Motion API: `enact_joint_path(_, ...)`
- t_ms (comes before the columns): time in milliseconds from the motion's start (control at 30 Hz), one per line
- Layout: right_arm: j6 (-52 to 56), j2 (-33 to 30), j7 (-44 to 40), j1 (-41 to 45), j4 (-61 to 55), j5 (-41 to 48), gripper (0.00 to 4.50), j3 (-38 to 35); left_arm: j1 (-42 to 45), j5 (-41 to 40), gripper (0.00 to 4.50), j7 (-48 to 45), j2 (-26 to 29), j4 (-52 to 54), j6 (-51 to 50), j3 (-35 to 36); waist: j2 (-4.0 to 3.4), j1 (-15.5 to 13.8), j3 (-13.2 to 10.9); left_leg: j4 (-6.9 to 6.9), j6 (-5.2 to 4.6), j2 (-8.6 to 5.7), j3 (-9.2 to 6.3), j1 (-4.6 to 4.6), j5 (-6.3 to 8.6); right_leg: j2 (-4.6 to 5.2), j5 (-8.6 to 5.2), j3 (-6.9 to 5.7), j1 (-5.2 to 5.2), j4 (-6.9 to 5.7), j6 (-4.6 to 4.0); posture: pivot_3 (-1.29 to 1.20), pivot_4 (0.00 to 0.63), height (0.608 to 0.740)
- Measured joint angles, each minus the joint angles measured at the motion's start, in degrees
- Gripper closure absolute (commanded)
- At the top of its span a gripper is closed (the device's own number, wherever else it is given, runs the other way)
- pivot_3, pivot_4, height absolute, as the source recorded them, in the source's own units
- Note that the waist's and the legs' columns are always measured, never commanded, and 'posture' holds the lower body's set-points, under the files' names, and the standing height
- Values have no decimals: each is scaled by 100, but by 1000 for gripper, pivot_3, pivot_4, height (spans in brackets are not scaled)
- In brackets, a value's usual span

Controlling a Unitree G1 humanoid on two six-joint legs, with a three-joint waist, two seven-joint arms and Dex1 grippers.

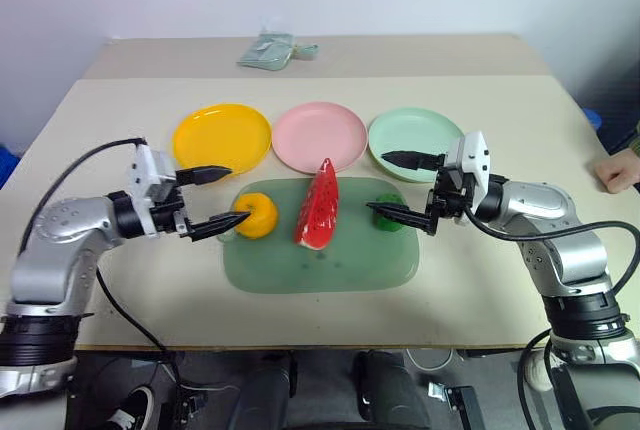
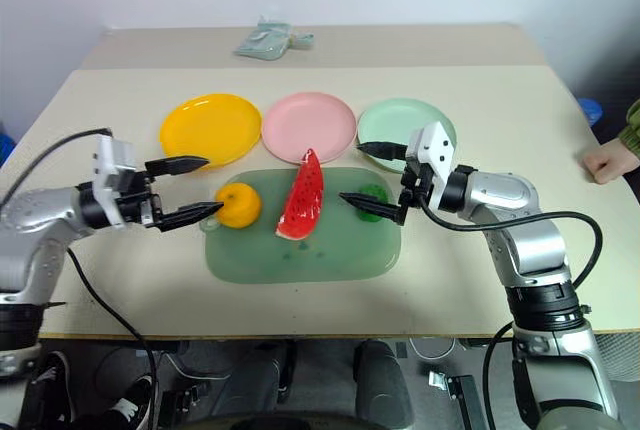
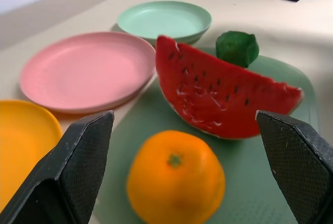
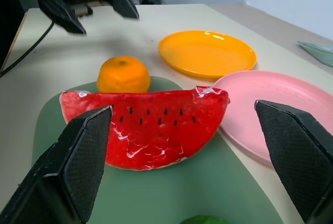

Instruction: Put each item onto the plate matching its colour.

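A round orange fruit [image 1: 256, 215], a red watermelon wedge [image 1: 320, 205] and a small bumpy dark-green vegetable [image 1: 388, 212] lie on a translucent green mat [image 1: 320, 262]. Behind the mat stand a yellow plate [image 1: 222, 137], a pink plate [image 1: 320, 136] and a mint green plate [image 1: 415, 140], all bare. My left gripper [image 1: 238, 194] is open just left of the orange, its lower finger close to it. My right gripper [image 1: 378, 182] is open beside the vegetable, lower finger over it. Neither holds anything.
A person's hand [image 1: 618, 172] rests on the table's right edge. A pale green packet [image 1: 270, 53] lies at the back of the table. Cables hang from both arms near the front edge.
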State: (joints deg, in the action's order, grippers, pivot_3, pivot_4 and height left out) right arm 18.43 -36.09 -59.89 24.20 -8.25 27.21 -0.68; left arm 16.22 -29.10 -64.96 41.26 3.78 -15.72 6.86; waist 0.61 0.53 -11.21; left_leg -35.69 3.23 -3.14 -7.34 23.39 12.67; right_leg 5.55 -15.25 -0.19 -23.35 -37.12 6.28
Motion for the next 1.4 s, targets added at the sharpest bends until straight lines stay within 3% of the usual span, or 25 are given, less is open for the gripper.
enact_joint_path(333,268,-223,230,-440,-503,56,15,-139,522,1183,0,90,-309,-1333,1182,-735,-6,17,4,2,0,-1,2,-5,0,-3,0,0,1,-4,0,0,150,740)
enact_joint_path(533,419,-307,367,-517,-762,114,0,-253,501,1389,1924,-94,-438,-2072,1378,-913,-4,23,3,1,-1,-1,1,-4,0,-3,0,-1,0,-5,0,0,150,740)
enact_joint_path(667,502,-307,442,-513,-783,122,0,-252,500,1503,1928,-61,-442,-2180,1733,-902,-4,20,3,1,-1,0,1,-4,0,-2,0,-1,0,-5,1,0,150,740)
enact_joint_path(1000,621,-290,548,-288,-783,119,0,-202,558,994,1928,381,-732,-1868,1237,-374,-4,23,3,0,0,-1,-1,-3,0,-3,1,-1,0,-6,1,0,150,740)
enact_joint_path(1167,633,-253,568,-52,-775,119,0,-111,1760,1187,1928,2344,-1250,-2563,942,182,8,-8,0,-28,0,-7,-15,4,0,-7,7,-10,10,-11,13,0,150,740)
enact_joint_path(1400,267,376,1038,321,-441,-212,0,11,3194,1677,1928,3890,-1707,-4105,1044,294,11,56,2,-30,-2,-12,-5,2,1,-6,11,-8,5,-13,19,0,150,740)
